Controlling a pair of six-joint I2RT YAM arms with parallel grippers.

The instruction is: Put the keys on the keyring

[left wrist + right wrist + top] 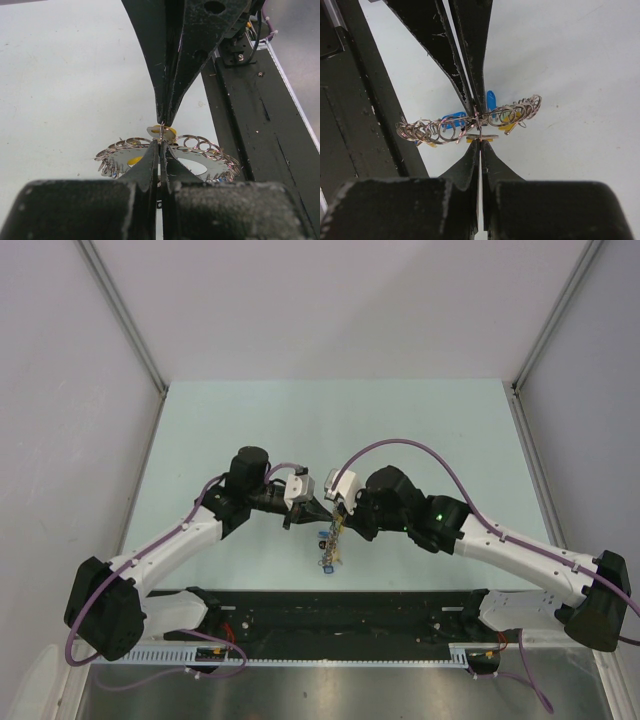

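Now | left gripper (160, 148) clamps keyring (201, 145) | right gripper (480, 145) pinches yellow key (483, 136) | black rail (350, 612) nearby

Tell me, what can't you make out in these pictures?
- Top view: the keys are too small to count.
- Left wrist view: the left tool hides the near side of the keyring.
- Right wrist view: the right tool covers whatever it pinches below the keyring.
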